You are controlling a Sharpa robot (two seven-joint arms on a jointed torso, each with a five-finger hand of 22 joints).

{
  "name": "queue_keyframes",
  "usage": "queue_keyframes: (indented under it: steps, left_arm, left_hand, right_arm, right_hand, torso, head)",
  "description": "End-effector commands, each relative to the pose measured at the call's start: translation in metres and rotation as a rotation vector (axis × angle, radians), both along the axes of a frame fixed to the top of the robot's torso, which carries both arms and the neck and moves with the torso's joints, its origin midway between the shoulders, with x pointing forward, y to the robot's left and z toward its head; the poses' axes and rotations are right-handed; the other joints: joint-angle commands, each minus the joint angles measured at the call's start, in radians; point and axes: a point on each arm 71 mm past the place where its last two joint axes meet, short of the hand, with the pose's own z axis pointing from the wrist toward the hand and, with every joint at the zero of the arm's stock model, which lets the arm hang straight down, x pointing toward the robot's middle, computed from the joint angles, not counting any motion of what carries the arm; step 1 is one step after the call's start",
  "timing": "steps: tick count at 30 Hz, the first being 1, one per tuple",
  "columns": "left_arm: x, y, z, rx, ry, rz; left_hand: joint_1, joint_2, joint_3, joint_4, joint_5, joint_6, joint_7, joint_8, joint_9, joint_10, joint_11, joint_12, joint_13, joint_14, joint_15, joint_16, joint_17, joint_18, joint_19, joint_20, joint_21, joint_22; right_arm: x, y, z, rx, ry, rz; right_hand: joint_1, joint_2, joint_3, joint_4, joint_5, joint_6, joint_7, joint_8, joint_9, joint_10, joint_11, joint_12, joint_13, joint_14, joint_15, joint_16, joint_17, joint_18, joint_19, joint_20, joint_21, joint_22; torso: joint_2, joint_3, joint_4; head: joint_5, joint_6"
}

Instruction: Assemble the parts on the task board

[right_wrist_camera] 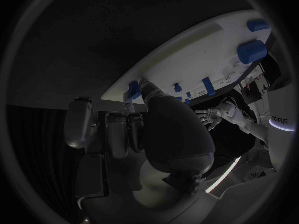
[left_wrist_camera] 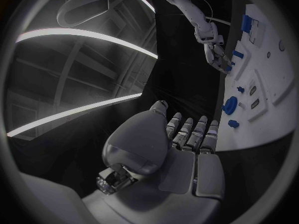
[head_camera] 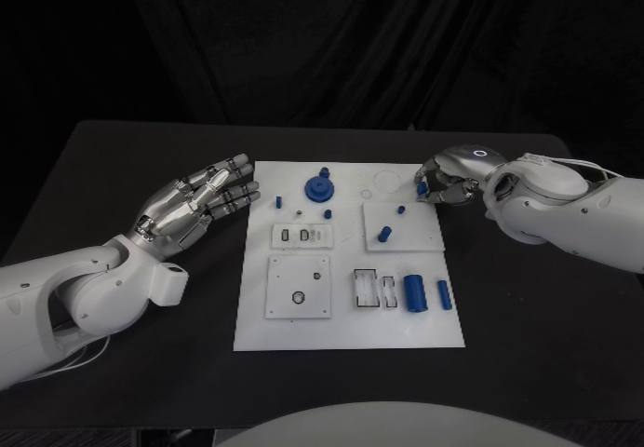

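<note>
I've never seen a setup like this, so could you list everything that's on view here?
Table: one, black, under everything.
Task board: one, white, middle of the table.
Large round part: one, blue, standing at the board's far middle.
Cylinder parts: two, blue, lying side by side near the board's near right corner.
Small parts: several, blue, scattered over the board's far half.
Small part: one, blue, at the board's far right edge, pinched in the right hand's fingers.
Left hand: silver, fingers spread, left of the board, holding nothing.
Right hand: silver, at the board's far right corner.
</note>
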Motion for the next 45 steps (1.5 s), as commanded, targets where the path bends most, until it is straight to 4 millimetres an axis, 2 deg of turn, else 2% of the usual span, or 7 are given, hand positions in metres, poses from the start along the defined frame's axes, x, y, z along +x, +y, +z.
queue_keyframes:
  steps: [1, 5, 13, 23, 31, 36, 45]
  left_arm:
    - [-0.0008, -0.0015, 0.0002, -0.015, 0.0, -0.011]
    - [-0.001, -0.0016, 0.0, -0.015, 0.0, -0.012]
    - [-0.0009, -0.0009, -0.0005, -0.013, 0.002, -0.01]
    - [-0.0007, -0.001, -0.0012, -0.012, 0.006, -0.012]
    - [-0.0007, -0.0008, -0.0015, -0.011, 0.007, -0.012]
    - [-0.0008, -0.0007, -0.0016, -0.01, 0.008, -0.013]
    - [-0.0008, -0.0004, -0.0022, -0.009, 0.01, -0.013]
  left_hand:
    - [0.011, 0.0, 0.005, 0.001, 0.006, -0.009, 0.001, 0.0, -0.001, -0.001, 0.006, -0.004, -0.001, -0.001, 0.002, 0.002, 0.0, -0.012, 0.002, 0.001, 0.0, 0.0]
    - [0.011, 0.0, 0.005, 0.001, 0.006, -0.009, 0.001, 0.0, -0.001, -0.001, 0.006, -0.004, -0.001, -0.001, 0.002, 0.002, 0.0, -0.012, 0.002, 0.001, 0.0, 0.0]
    - [0.011, 0.0, 0.007, -0.001, 0.005, -0.01, 0.001, -0.001, -0.001, -0.002, 0.007, -0.004, -0.001, -0.002, 0.002, 0.002, 0.0, -0.012, 0.003, 0.001, 0.0, 0.0]
    - [0.011, 0.0, 0.007, -0.001, 0.005, -0.01, 0.001, -0.001, -0.001, -0.002, 0.007, -0.004, -0.001, -0.002, 0.002, 0.002, 0.0, -0.012, 0.003, 0.001, 0.0, 0.0]
    - [0.011, 0.0, 0.007, -0.001, 0.005, -0.01, 0.001, -0.001, -0.001, -0.002, 0.007, -0.004, -0.001, -0.002, 0.002, 0.002, 0.0, -0.012, 0.003, 0.001, 0.0, 0.0]
    - [0.011, 0.0, 0.007, -0.001, 0.005, -0.01, 0.001, -0.001, -0.001, -0.002, 0.007, -0.004, -0.001, -0.002, 0.002, 0.002, 0.0, -0.012, 0.003, 0.001, 0.0, 0.0]
    - [0.011, 0.0, 0.007, -0.001, 0.005, -0.01, 0.001, -0.001, -0.001, -0.002, 0.007, -0.004, -0.001, -0.002, 0.002, 0.002, 0.0, -0.012, 0.003, 0.001, 0.0, 0.0]
  right_arm:
    - [-0.0004, -0.002, -0.0019, -0.01, 0.006, -0.018]
    - [-0.0008, -0.003, -0.0014, -0.007, 0.001, -0.025]
    - [-0.0007, -0.0052, -0.0013, -0.007, -0.001, -0.037]
    - [-0.0001, -0.0047, -0.0014, -0.008, 0.0, -0.041]
    - [0.0001, -0.0037, -0.001, -0.005, -0.006, -0.035]
    - [0.0004, -0.0043, -0.001, -0.006, -0.007, -0.037]
    - [-0.0008, -0.004, 0.0014, 0.011, -0.034, -0.028]
  right_hand:
    - [-0.007, -0.006, -0.009, 0.0, -0.014, -0.013, -0.001, -0.007, 0.001, 0.104, 0.0, 0.003, 0.263, 0.103, 0.005, 0.003, 0.263, 0.012, -0.008, 0.002, -0.01, 0.175]
    - [-0.004, -0.008, -0.011, 0.0, -0.021, -0.018, -0.001, -0.009, 0.001, 0.104, 0.0, 0.003, 0.263, 0.103, 0.005, 0.003, 0.263, 0.013, -0.011, 0.002, -0.017, 0.173]
    - [0.02, -0.004, -0.007, -0.01, 0.014, -0.019, 0.0, -0.008, 0.005, 0.104, 0.0, 0.003, 0.263, 0.103, 0.004, 0.003, 0.263, 0.014, -0.013, 0.002, -0.025, 0.171]
    - [0.026, -0.001, -0.007, -0.012, 0.022, -0.007, 0.001, 0.0, 0.01, 0.104, 0.0, 0.003, 0.263, 0.103, 0.004, 0.003, 0.263, 0.018, -0.02, 0.002, -0.043, 0.167]
    - [0.054, 0.018, 0.009, -0.031, 0.169, 0.056, -0.007, 0.065, 0.075, 0.104, -0.007, 0.003, 0.263, 0.103, -0.001, 0.003, 0.263, 0.018, -0.018, -0.004, -0.052, 0.166]
    - [0.062, 0.018, 0.024, -0.043, 0.262, 0.053, -0.008, 0.098, 0.115, 0.104, -0.008, 0.003, 0.263, 0.103, -0.004, 0.003, 0.263, 0.019, -0.018, -0.007, -0.058, 0.166]
    - [0.064, 0.018, 0.036, -0.05, 0.287, 0.06, -0.009, 0.122, 0.139, 0.104, -0.009, 0.003, 0.263, 0.103, -0.005, 0.003, 0.263, 0.019, -0.017, -0.007, -0.06, 0.166]
  torso:
    - [0.0, -0.0003, 0.0006]
    - [0.0, -0.0001, 0.0008]
    - [0.0, -0.0001, 0.0006]
    - [0.0, 0.0003, 0.0007]
    - [0.0, -0.0002, 0.0009]
    - [0.0, -0.0001, 0.0007]
    - [0.0, -0.0001, 0.0009]
  head:
    - [0.0, 0.001]
    - [0.0, 0.002]
    - [0.0, 0.003]
    - [0.001, 0.001]
    - [0.004, -0.001]
    - [0.005, -0.001]
    - [0.008, -0.005]
